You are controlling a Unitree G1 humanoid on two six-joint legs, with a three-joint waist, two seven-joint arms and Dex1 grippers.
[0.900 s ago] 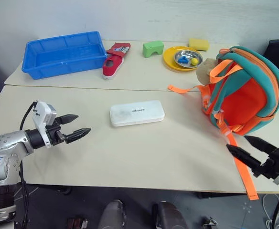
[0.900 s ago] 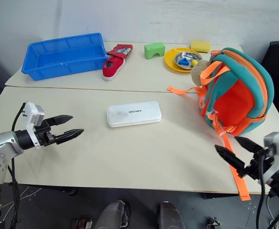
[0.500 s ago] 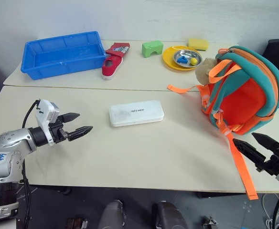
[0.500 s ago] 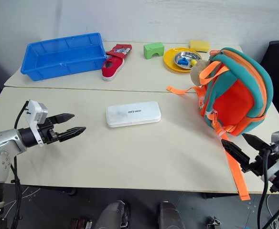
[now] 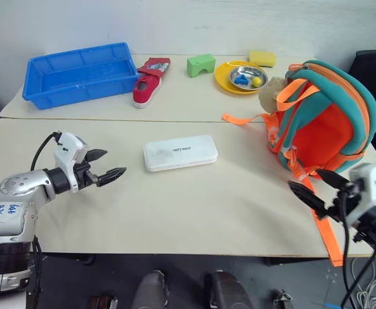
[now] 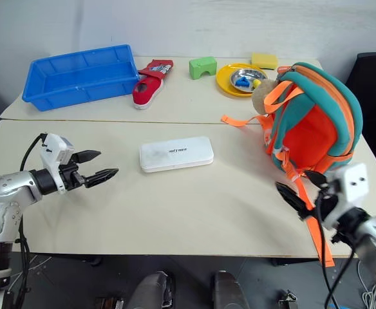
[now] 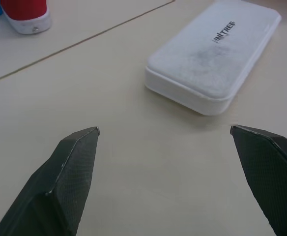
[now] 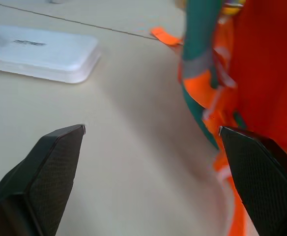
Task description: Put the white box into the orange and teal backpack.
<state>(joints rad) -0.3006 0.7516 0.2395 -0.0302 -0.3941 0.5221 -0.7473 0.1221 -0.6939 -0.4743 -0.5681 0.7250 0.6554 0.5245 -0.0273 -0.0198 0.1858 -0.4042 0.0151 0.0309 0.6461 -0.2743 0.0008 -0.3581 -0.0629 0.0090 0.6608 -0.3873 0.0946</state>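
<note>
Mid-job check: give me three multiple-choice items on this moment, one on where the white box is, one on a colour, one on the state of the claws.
1. Where does the white box lie?
A. flat on the near table, between the two claws
B. inside the blue bin
C. inside the backpack

2. What colour is the plate under the small metal bowl?
A. green
B. yellow
C. red

3. How do the left claw and right claw stand?
A. both shut on the box
B. left shut on a strap, right open
C. both open and holding nothing

Key:
1 A: the box rests on the bare tabletop, apart from the orange and teal backpack.
2 B: the plate rim around the bowl is yellow.
3 C: both wrist views show the fingers spread wide with only table between them.
</note>
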